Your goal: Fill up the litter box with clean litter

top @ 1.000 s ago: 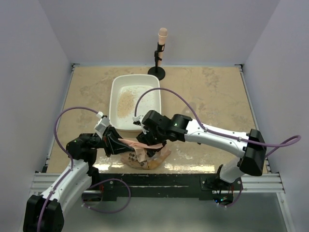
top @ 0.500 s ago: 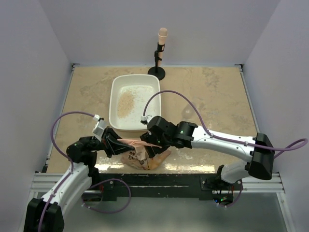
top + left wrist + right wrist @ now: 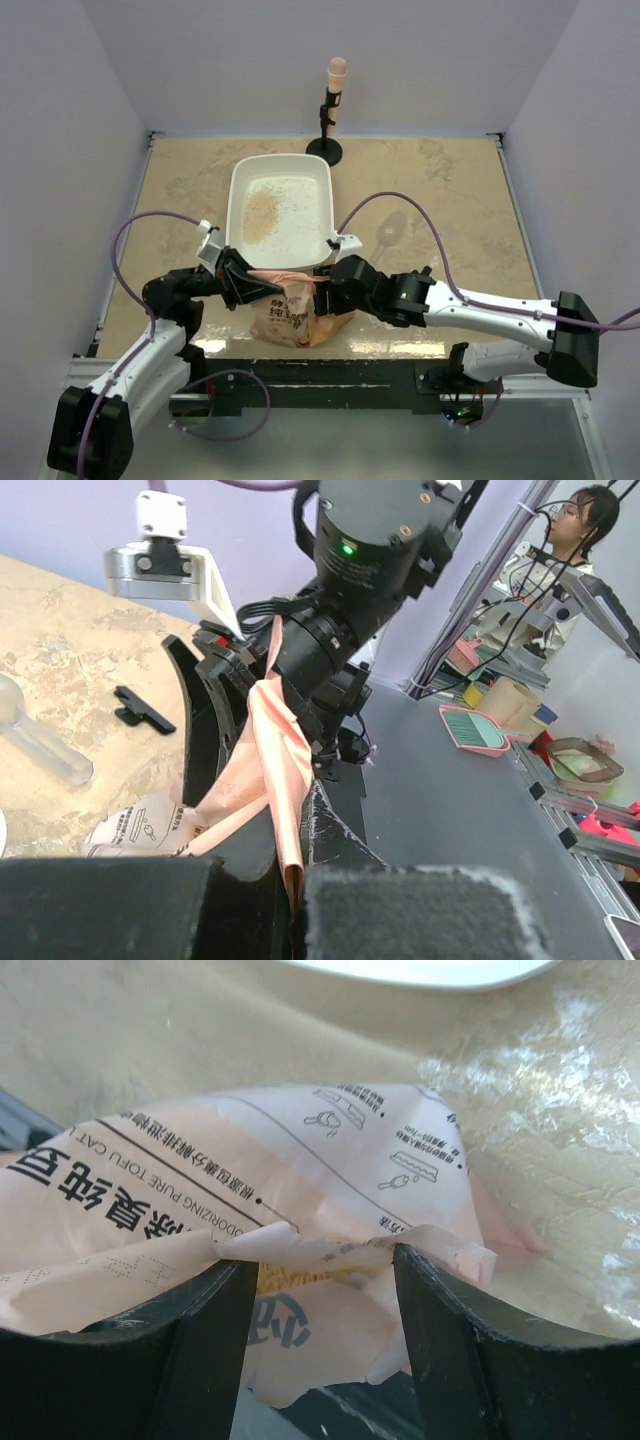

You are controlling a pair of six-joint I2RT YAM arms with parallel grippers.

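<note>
Bag (image 3: 290, 312) now raised, white litter box (image 3: 238, 200), thin tan litter (image 3: 262, 212) patch

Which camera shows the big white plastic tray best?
The top external view. It shows the whole white rectangular plastic litter box from above, with beige litter granules scattered inside. The right wrist view catches only a sliver of its rim at the top edge. The left wrist view shows none of it clearly.

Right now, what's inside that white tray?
A thin patch of clean litter; the litter box is mostly bare. Left end effector and right end effector hide its near corners.
</note>
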